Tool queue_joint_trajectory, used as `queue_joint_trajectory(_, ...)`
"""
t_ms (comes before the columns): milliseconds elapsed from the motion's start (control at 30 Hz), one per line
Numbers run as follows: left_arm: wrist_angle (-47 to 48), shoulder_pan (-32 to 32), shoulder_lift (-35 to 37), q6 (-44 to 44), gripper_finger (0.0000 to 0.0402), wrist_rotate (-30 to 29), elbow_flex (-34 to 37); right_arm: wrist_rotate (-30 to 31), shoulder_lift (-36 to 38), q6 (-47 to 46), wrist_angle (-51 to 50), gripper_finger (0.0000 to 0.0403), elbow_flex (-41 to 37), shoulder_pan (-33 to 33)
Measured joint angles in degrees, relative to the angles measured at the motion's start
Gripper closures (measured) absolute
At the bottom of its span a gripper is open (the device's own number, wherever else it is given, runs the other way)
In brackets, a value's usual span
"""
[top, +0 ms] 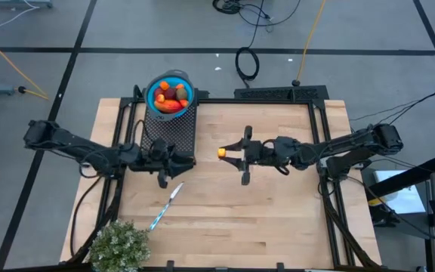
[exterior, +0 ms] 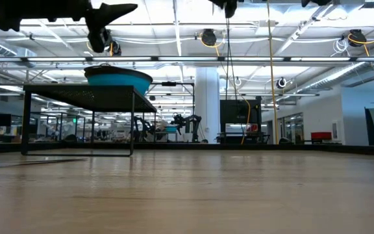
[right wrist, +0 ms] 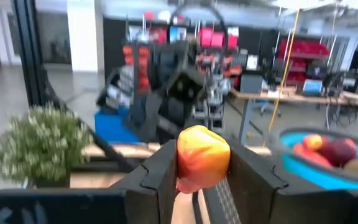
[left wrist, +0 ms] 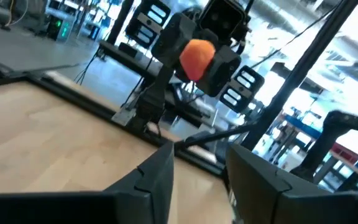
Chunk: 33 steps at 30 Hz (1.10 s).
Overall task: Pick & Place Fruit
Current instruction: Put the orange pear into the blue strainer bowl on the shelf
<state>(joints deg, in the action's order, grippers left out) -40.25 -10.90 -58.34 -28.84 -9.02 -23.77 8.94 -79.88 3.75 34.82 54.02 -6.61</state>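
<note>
Now | wooden table (top: 263,219) | right fingers (right wrist: 166,177) clamp orange fruit (right wrist: 202,157) | left fingers (left wrist: 157,177) apart

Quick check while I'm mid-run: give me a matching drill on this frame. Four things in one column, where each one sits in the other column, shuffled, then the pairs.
Things
1. orange fruit
2. blue bowl
3. knife
4. green plant

Places
A. near corner of the table, on the left arm's side
B. on the black mesh rack at the far edge, holding fruit
C. between the right gripper's fingers, above mid-table
D. flat on the wood, just nearer than the left gripper

Pairs: 1-C, 2-B, 3-D, 4-A
</note>
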Motion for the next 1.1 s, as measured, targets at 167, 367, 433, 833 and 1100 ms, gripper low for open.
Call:
queue_joint_trajectory(167,-7.95,0.00,-5.98,1.84,0.0232,0.00,-1.26,-0.14,0.00,-0.01,5.65,0.0285,0.00,-0.04)
queue_joint_trajectory(367,-7.86,0.00,-11.69,7.97,0.0217,-0.02,-7.65,-0.19,0.00,-2.17,9.23,0.0287,0.00,-0.09)
queue_joint_trajectory(433,-7.61,0.04,-13.33,10.53,0.0218,-0.02,-9.85,-0.19,0.00,-3.25,9.11,0.0287,0.00,-0.10)
queue_joint_trajectory(833,-3.09,3.45,-19.22,12.22,0.0204,2.23,-18.74,-1.82,0.00,-3.17,8.57,0.0287,0.00,-0.24)
queue_joint_trajectory(1100,-1.68,4.32,-23.67,12.22,0.0203,4.30,-23.61,-1.74,0.00,-3.06,8.21,0.0287,0.00,-0.24)
